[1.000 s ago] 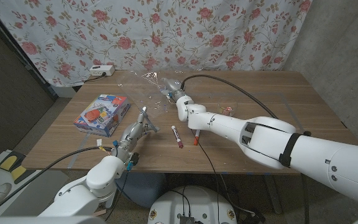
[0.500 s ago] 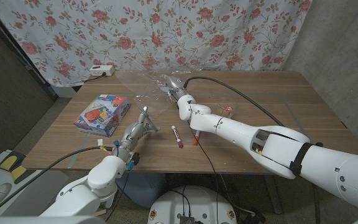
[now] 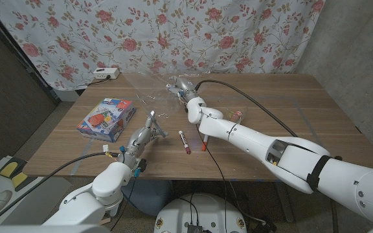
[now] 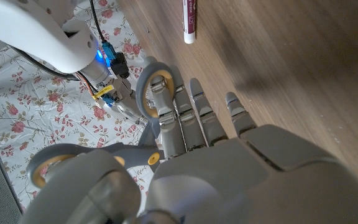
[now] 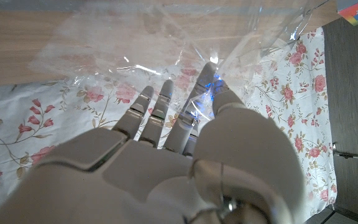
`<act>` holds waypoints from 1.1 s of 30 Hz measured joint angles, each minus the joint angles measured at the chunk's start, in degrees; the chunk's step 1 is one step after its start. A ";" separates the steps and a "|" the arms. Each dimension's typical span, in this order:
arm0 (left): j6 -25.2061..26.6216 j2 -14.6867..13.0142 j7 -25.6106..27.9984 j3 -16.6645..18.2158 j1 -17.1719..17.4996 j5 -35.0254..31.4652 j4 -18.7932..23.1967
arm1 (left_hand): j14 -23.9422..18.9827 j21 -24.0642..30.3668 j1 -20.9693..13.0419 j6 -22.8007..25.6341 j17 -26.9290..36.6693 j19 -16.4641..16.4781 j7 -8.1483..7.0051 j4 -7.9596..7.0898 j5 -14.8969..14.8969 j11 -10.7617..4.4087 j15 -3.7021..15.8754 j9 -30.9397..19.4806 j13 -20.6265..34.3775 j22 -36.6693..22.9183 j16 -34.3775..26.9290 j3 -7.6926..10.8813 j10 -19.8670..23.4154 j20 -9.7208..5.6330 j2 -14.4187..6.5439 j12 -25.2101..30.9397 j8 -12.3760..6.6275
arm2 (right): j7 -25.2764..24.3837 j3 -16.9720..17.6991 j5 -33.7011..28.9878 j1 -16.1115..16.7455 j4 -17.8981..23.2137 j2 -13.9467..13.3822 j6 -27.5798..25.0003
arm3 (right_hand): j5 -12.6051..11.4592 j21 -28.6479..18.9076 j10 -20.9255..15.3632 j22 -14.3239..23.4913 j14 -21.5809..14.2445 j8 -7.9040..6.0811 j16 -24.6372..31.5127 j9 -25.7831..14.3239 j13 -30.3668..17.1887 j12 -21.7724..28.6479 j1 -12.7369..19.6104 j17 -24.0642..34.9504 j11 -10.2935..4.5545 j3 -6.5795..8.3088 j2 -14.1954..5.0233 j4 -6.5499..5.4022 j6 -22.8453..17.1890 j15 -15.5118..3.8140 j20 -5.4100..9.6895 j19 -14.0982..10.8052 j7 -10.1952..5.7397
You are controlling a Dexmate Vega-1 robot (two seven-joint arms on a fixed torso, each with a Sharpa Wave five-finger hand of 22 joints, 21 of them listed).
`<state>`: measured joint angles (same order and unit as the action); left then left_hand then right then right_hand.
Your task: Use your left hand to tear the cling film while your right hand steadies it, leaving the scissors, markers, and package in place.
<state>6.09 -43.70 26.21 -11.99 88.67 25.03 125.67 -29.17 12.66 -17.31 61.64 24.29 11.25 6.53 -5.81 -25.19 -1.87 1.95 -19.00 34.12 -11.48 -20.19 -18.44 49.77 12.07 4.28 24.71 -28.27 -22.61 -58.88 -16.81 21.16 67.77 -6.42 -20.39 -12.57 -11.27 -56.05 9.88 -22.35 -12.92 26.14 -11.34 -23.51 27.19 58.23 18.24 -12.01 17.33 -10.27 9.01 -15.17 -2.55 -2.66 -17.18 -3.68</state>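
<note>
The cling film (image 3: 155,87) is a clear crinkled sheet held up over the table's far middle. My right hand (image 3: 181,89) pinches its edge between thumb and fingers. In the right wrist view the cling film (image 5: 135,43) gathers to a point at the fingertips (image 5: 215,73) of my right hand (image 5: 166,155). My left hand (image 3: 147,127) is nearer the front, below and short of the film, with straight fingers and the scissors in it. The left wrist view shows my left hand (image 4: 197,162) well above the wood, its fingers (image 4: 194,115) spread.
A blue and red package (image 3: 107,118) lies left of my left hand. A dark red marker (image 3: 184,141) and an orange marker (image 3: 204,144) lie by my right forearm. The scissors (image 3: 237,115) are in my left hand. A white power strip (image 3: 105,73) sits far left.
My right hand has carried the cling film a little up and farther back. My left hand has stayed in place.
</note>
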 measured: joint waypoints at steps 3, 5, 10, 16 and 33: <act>-0.08 -0.09 -0.11 -0.09 -0.01 -0.06 0.04 | 0.00 0.00 0.00 0.01 0.00 0.00 -0.01 -0.15 0.00 0.00 0.00 0.01 0.01 0.00 0.00 -0.16 0.00 0.00 0.00 -0.01 0.00 | 0.00 0.69 0.53 0.45 0.94 0.00 -0.71 | 0.00 0.00 0.00 0.00 -0.40 0.22 0.38 0.00 -0.30 0.44 0.23 0.27 0.00 0.00 0.23 0.00 0.00 0.01 0.00 0.00 0.00; -0.16 -0.20 -0.27 -0.20 -0.02 -0.11 0.04 | 0.00 0.00 -0.19 0.09 0.00 0.00 -0.09 -0.23 0.00 0.00 0.00 0.02 0.01 0.00 0.00 -0.24 0.00 0.00 0.19 -0.02 0.11 | 0.00 1.21 1.22 0.78 1.75 0.01 -1.47 | 0.00 0.00 0.00 0.00 -0.40 0.22 0.39 0.00 -0.52 0.44 0.46 0.47 0.00 0.00 0.46 0.00 -0.22 0.01 0.00 0.00 0.22; -0.47 -0.36 -0.55 -0.32 -0.03 -0.27 0.05 | 0.00 0.00 -0.73 0.09 0.00 0.00 -0.09 -0.31 -0.01 0.00 0.00 0.02 0.01 0.00 0.00 -0.31 0.00 0.00 0.03 -0.03 0.11 | 0.00 1.89 2.03 1.36 3.24 -0.01 -2.35 | -0.44 0.00 0.01 0.00 -0.60 0.22 0.39 0.00 -0.83 0.89 0.67 0.53 0.01 -0.01 0.22 0.00 -0.61 0.21 -0.43 0.03 0.00; -0.65 -0.48 -0.72 -0.34 -0.01 -0.39 0.11 | 0.00 0.00 -0.73 0.09 0.00 0.00 -0.10 -0.37 -0.04 0.00 0.00 0.01 0.01 0.00 0.00 -0.37 0.00 0.00 0.03 -0.04 0.12 | 0.11 2.68 2.62 2.39 6.10 -0.73 -3.02 | -0.44 0.00 -0.30 0.00 -0.60 0.44 0.39 0.00 -1.10 1.22 0.74 0.53 0.32 0.40 0.30 0.07 -0.61 0.21 -0.42 0.03 0.00; -0.72 -1.10 -1.75 -0.32 -0.10 -0.44 0.56 | 0.00 0.00 -0.74 0.16 0.00 0.00 -0.21 -0.36 -0.10 0.00 0.00 -0.40 0.08 0.00 0.28 -0.37 0.00 0.00 0.03 -0.22 0.42 | -0.06 5.69 5.60 4.51 11.19 -1.38 -5.13 | -1.22 0.00 -0.39 0.00 -1.35 0.43 0.39 0.01 -1.98 2.27 1.20 0.79 0.85 0.55 0.75 0.24 -1.94 0.07 -1.36 -0.28 0.72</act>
<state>5.36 -44.79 24.47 -12.31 88.57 24.59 126.23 -29.17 12.66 -18.04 61.80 24.29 11.25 6.32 -6.17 -25.29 -1.87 1.95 -19.40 34.21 -11.48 -19.91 -18.81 49.77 12.07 4.31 24.49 -27.85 -22.67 -53.19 -11.21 25.67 78.96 -7.80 -25.52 -13.79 -11.27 -56.44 9.88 -23.71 -12.49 26.53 -11.33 -25.49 29.46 59.43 19.03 -11.17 17.88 -9.52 9.24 -17.11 -2.47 -4.02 -17.46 -2.96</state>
